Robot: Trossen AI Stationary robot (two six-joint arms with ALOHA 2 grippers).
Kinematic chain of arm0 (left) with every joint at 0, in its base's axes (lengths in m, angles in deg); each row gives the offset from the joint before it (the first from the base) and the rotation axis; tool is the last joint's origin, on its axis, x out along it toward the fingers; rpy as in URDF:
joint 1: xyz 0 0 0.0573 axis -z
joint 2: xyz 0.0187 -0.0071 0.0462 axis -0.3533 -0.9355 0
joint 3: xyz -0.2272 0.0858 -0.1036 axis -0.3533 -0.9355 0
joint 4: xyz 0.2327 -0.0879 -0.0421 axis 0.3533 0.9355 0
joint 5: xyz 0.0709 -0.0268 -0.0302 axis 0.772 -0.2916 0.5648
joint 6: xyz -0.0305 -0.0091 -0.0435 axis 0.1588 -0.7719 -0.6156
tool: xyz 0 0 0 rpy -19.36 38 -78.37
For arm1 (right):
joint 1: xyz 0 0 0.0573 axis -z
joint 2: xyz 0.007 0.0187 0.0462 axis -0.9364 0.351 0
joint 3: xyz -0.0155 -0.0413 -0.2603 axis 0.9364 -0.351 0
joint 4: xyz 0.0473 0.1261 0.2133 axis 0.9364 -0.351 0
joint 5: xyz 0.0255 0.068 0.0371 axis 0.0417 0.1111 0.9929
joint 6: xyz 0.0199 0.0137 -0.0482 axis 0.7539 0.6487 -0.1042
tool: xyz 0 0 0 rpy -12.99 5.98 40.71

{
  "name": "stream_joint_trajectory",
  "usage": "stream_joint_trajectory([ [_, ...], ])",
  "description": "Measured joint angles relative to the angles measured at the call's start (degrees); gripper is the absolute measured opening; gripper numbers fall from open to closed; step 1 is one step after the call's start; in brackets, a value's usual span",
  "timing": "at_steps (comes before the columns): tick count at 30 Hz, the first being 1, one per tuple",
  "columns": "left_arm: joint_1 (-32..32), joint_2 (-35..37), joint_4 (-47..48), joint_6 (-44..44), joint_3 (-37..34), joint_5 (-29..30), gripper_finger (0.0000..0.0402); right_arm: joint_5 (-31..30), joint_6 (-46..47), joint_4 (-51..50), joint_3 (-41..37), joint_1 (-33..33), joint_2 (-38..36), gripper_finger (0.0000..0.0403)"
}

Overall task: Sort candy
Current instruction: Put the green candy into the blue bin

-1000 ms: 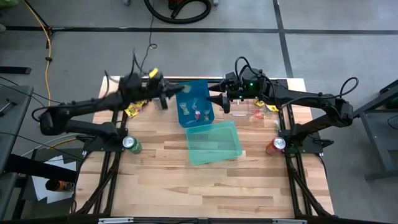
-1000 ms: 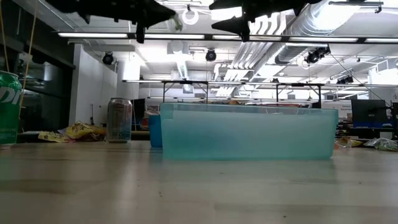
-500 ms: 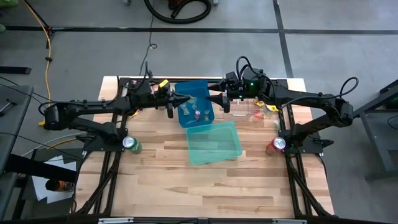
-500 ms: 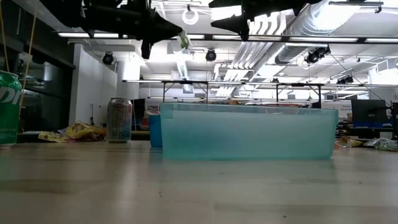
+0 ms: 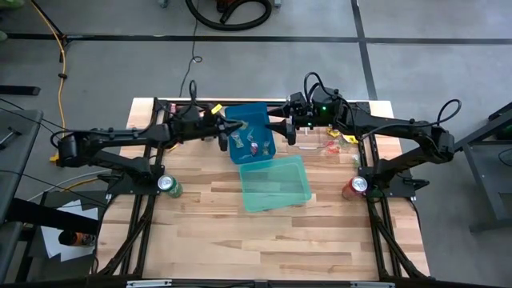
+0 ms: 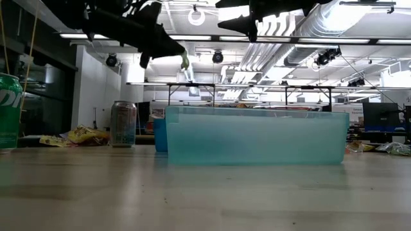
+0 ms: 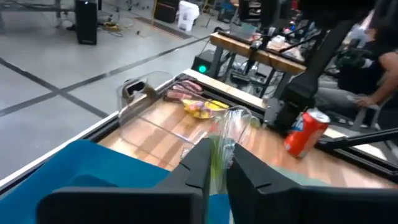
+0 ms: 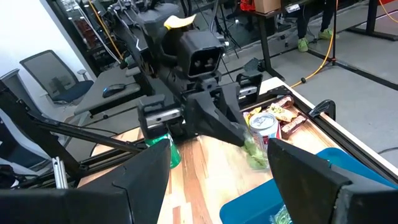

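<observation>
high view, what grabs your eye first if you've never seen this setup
The two dark arms meet over the blue bin at the table's far edge. The left gripper holds a green wrapped candy above it; the right gripper hovers opposite, jaws wide. Just in front sits a translucent teal bin, with a drink can near each arm's base.

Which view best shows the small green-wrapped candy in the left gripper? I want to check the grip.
The left wrist view: the green-wrapped candy sits pinched between the left gripper fingers. Low and right wrist views show it dangling; high view barely shows it.
</observation>
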Motion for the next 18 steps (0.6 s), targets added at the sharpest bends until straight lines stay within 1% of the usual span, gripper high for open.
stream_joint_trajectory([
  [5,0.04,-0.53,0.52,0.84,0.02,1.17,0.0096,0.02,0.00,0.01,0.00,0.00,0.00,0.0264],
  [11,0.07,-0.48,0.36,-2.54,0.32,1.41,0.0174,0.02,0.00,0.16,0.00,0.00,-0.06,0.0264],
  [15,-0.44,1.04,-0.38,-5.52,4.74,0.32,0.0204,-0.12,2.96,-1.90,1.23,0.75,-2.09,0.0264],
  [18,-1.19,2.38,-0.49,-6.52,8.86,-2.51,0.0214,-3.18,3.70,-8.00,5.55,1.56,-3.71,0.0264],
])
